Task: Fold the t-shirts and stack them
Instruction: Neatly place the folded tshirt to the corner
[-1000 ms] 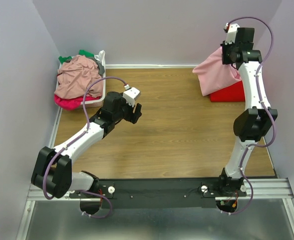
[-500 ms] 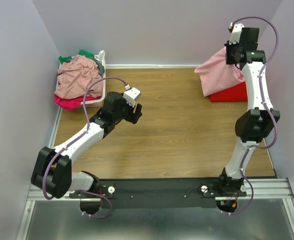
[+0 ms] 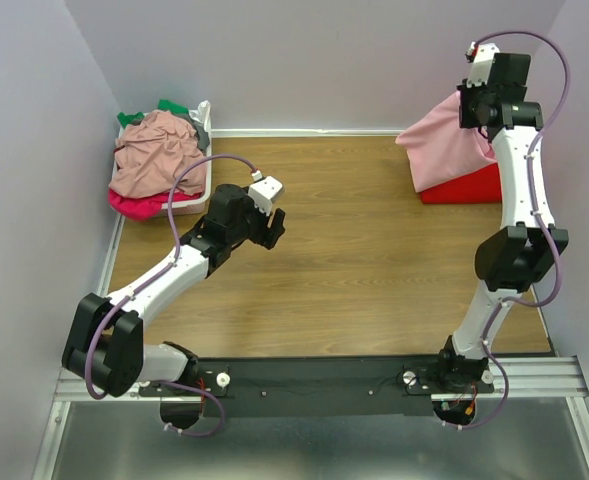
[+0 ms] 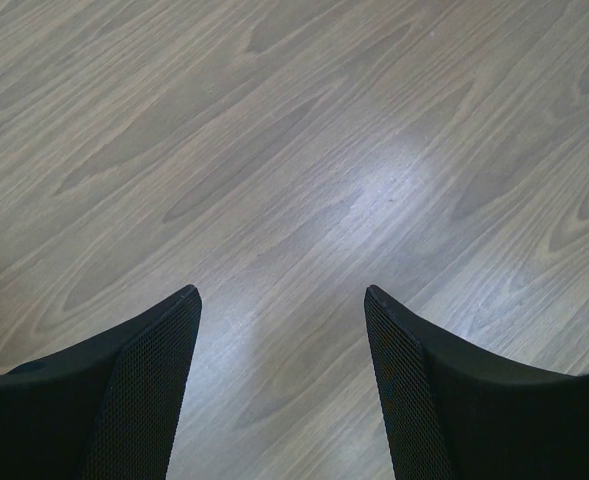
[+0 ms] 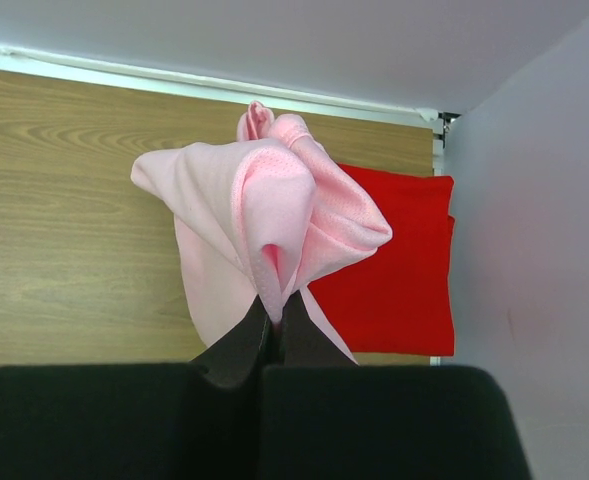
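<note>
My right gripper [image 5: 277, 308] is shut on the light pink t-shirt [image 5: 264, 215] and holds it in the air at the far right corner; the shirt [image 3: 439, 145] hangs bunched below the gripper [image 3: 476, 100]. Under it a folded bright red t-shirt [image 5: 399, 265] lies flat on the table by the right wall and shows in the top view [image 3: 464, 187]. My left gripper [image 4: 282, 300] is open and empty over bare wood, left of centre in the top view [image 3: 272, 228].
A white plastic basket [image 3: 200, 150] stands at the far left with a dusty rose shirt [image 3: 154, 150] heaped on top, magenta [image 3: 139, 205] and green [image 3: 171, 106] cloth showing beneath. Walls close in the left, back and right sides.
My right gripper has lifted the light pink t-shirt and carried it farther right and back, over the red t-shirt. The left arm has not moved.
</note>
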You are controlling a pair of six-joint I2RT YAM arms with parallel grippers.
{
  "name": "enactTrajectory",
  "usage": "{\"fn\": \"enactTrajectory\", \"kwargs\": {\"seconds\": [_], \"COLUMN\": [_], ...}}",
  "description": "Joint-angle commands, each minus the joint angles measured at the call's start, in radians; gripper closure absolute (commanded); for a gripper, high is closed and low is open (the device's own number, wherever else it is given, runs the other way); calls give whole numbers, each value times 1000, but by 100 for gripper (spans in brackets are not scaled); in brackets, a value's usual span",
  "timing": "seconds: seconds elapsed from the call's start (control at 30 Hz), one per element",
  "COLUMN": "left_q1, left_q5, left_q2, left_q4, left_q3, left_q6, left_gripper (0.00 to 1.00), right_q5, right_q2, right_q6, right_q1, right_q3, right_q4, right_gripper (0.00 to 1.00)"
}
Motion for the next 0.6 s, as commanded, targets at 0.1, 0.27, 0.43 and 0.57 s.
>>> {"fn": "enactTrajectory", "kwargs": {"seconds": [0.1,0.27,0.43,0.57], "left_q1": [-10,-15,-15,-16], "left_q5": [-24,-29,-33,-37], "left_q2": [-24,-24,-20,-15], "left_q4": [-22,-22,-22,-24], "left_q3": [20,20,20,20], "left_q6": [10,10,12,13], "left_gripper": [26,26,26,26], "right_q5": [-4,2,30,38], "right_q2": [-19,33,121,176], "right_q6": [-15,-25,-48,-58], "right_q1": [-17,-24,-29,-29], "right_q3": [-7,25,80,128], "right_q4": [4,6,9,20], "right_gripper": [100,100,100,100]}}
